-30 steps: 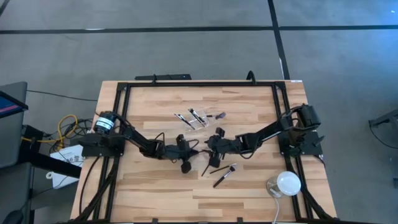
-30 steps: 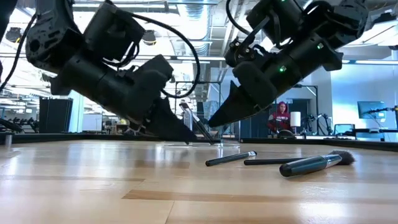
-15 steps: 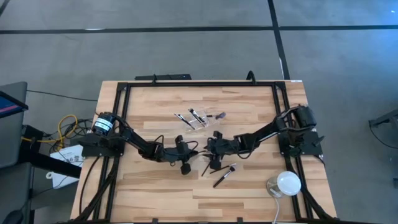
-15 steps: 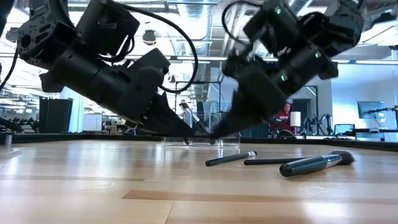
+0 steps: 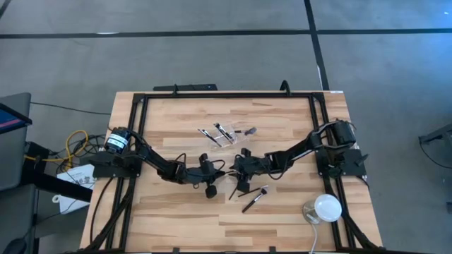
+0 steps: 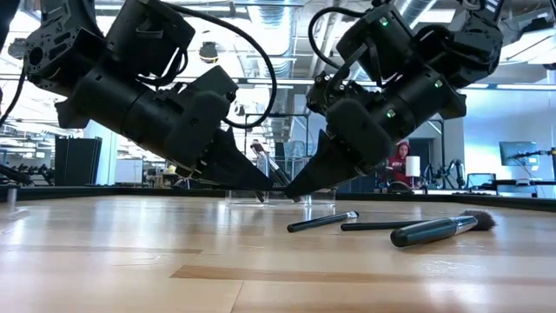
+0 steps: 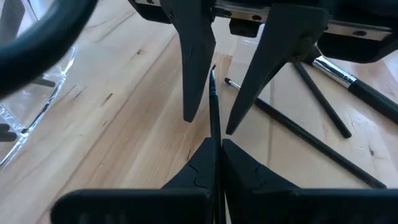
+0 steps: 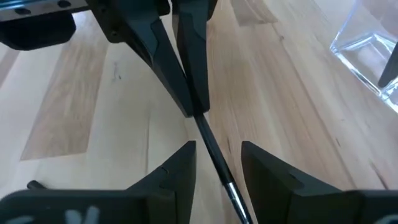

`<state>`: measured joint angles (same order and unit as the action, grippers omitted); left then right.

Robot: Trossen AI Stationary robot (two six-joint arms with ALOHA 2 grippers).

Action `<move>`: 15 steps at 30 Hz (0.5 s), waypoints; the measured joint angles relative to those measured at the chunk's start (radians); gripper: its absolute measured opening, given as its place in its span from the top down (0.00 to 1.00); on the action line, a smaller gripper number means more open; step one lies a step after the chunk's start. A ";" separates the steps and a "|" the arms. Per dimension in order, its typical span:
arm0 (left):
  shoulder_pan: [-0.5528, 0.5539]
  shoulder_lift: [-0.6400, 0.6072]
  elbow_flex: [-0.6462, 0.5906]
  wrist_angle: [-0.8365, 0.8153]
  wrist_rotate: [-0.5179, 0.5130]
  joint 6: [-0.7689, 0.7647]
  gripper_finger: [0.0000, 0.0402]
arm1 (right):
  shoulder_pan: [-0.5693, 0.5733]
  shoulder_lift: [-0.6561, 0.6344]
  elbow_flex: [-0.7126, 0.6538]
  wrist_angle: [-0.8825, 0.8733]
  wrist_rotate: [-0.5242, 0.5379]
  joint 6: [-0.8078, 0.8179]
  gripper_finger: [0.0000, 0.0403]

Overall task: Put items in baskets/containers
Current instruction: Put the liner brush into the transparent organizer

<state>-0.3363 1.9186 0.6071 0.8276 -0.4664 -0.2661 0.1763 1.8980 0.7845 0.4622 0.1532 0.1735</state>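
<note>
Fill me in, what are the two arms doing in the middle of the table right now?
A handover, by the look of it. The left gripper is shut on a slim dark brush, and the right gripper has its fingers open on either side of the same brush, not yet clamped. The clear container, farther back on the table, already holds a few brushes. Three more brushes lie loose on the wood nearby.

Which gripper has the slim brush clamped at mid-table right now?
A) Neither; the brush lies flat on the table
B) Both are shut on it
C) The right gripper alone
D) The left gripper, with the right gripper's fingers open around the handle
D: the left gripper is shut on the slim brush, while the right gripper straddles its handle with gaps on both sides.
</note>
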 joint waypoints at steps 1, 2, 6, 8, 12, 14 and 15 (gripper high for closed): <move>0.000 0.000 0.000 0.000 0.000 0.000 0.98 | 0.000 0.000 0.000 0.000 0.000 0.000 0.70; 0.000 0.000 0.000 0.000 0.000 0.000 0.98 | 0.000 0.000 0.000 -0.002 0.000 0.000 0.70; 0.000 0.000 0.000 0.000 0.000 0.000 0.98 | 0.000 0.000 0.000 -0.007 0.000 -0.025 0.73; 0.000 0.000 0.000 0.000 0.001 0.000 0.98 | 0.000 0.000 0.000 -0.007 -0.004 -0.025 0.77; 0.000 0.000 0.000 -0.003 0.014 0.002 0.98 | 0.000 0.000 0.000 -0.006 -0.028 -0.030 0.88; 0.002 -0.001 0.000 -0.003 0.045 0.005 0.98 | 0.000 0.000 0.000 -0.007 -0.044 -0.037 0.93; 0.006 -0.001 0.001 -0.003 0.065 0.006 0.98 | 0.000 0.000 0.000 -0.007 -0.052 -0.037 0.95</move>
<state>-0.3306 1.9175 0.6077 0.8242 -0.4010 -0.2604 0.1768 1.8980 0.7841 0.4553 0.1007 0.1366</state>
